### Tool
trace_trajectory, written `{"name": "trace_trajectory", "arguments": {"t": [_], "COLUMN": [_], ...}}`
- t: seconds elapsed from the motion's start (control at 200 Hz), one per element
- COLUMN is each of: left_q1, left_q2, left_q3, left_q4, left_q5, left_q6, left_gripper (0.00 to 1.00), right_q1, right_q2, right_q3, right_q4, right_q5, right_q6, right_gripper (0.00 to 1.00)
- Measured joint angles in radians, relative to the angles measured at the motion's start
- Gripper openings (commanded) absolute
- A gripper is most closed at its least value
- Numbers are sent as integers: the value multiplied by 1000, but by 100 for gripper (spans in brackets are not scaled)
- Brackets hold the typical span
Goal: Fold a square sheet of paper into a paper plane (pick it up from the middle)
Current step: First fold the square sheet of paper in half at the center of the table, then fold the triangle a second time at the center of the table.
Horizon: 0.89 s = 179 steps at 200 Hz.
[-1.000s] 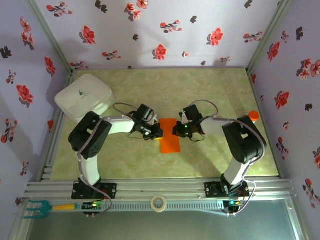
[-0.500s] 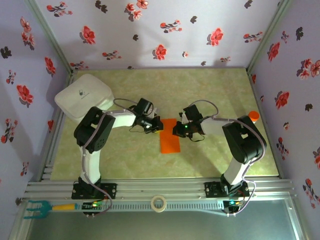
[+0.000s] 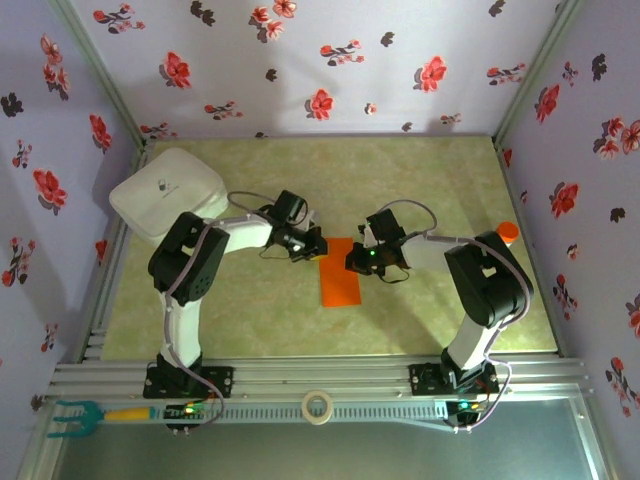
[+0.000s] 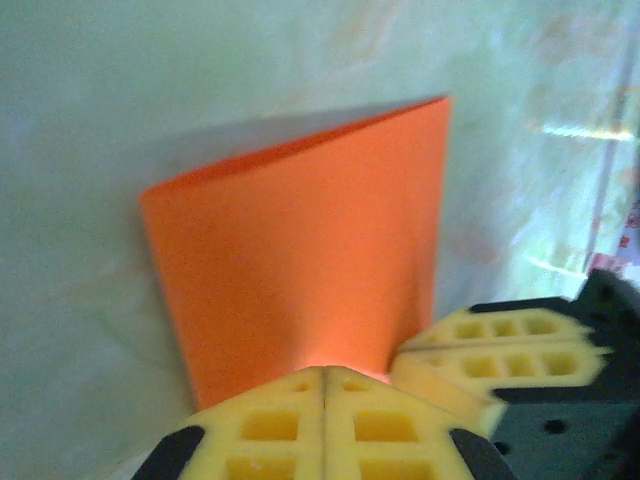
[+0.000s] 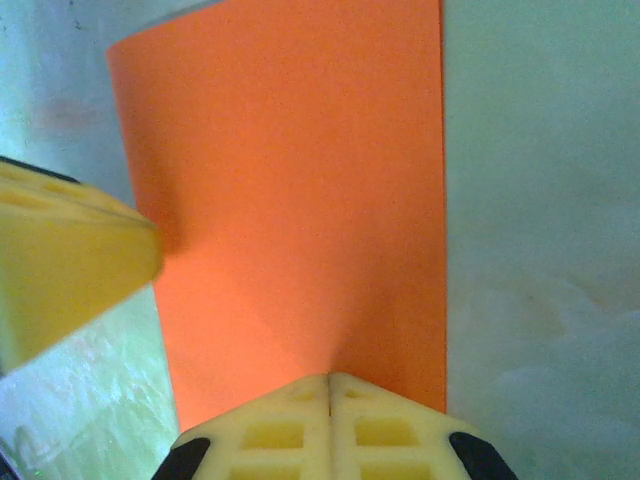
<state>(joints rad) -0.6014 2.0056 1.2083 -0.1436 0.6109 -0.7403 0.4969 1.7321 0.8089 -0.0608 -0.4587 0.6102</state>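
The square sheet of paper (image 3: pixel 340 280) lies flat mid-table, bright orange and folded into a long rectangle; a paper plane is out of view. My left gripper (image 3: pixel 316 250) is shut, its yellow tips resting on the sheet's far left corner area (image 4: pixel 300 260). My right gripper (image 3: pixel 353 262) is also shut, its tips pressed on the sheet's right edge near the far end (image 5: pixel 300 200). Nothing sits between either pair of fingers. The right fingers (image 4: pixel 500 345) show beside my left gripper (image 4: pixel 325 368). A left finger (image 5: pixel 70 260) shows beside my right gripper (image 5: pixel 328 376).
A white lidded box (image 3: pixel 167 192) stands at the back left. A small orange-capped bottle (image 3: pixel 508 232) stands at the table's right edge. A tape roll (image 3: pixel 318 405) and a teal tool (image 3: pixel 75 415) lie on the front rail. Flowered walls close in three sides.
My left gripper has slid from the sheet's left edge toward its far end, with the left elbow swinging up. The right arm and the sheet have stayed put.
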Motion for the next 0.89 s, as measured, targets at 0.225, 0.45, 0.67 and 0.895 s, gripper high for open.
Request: {"name": "trace_trajectory", "arguments": {"t": [0.225, 0.45, 0.67, 0.895], "left_q1": [17, 33, 33, 34], "left_q2": [56, 103, 103, 103], "left_q3": [90, 92, 87, 85], "left_q4": [-14, -22, -15, -9], "left_q5": [0, 11, 14, 19], "left_q6": [27, 40, 41, 41], "left_gripper": [5, 5, 4, 4], "right_q1": [0, 0, 0, 0], "right_q2": [0, -4, -59, -325], "right_q3": [0, -1, -41, -127], "right_q4": [0, 0, 6, -60], "right_q5": [0, 3, 6, 84], "right_q6": [0, 3, 67, 185], "right_gripper": [0, 1, 25, 40]}}
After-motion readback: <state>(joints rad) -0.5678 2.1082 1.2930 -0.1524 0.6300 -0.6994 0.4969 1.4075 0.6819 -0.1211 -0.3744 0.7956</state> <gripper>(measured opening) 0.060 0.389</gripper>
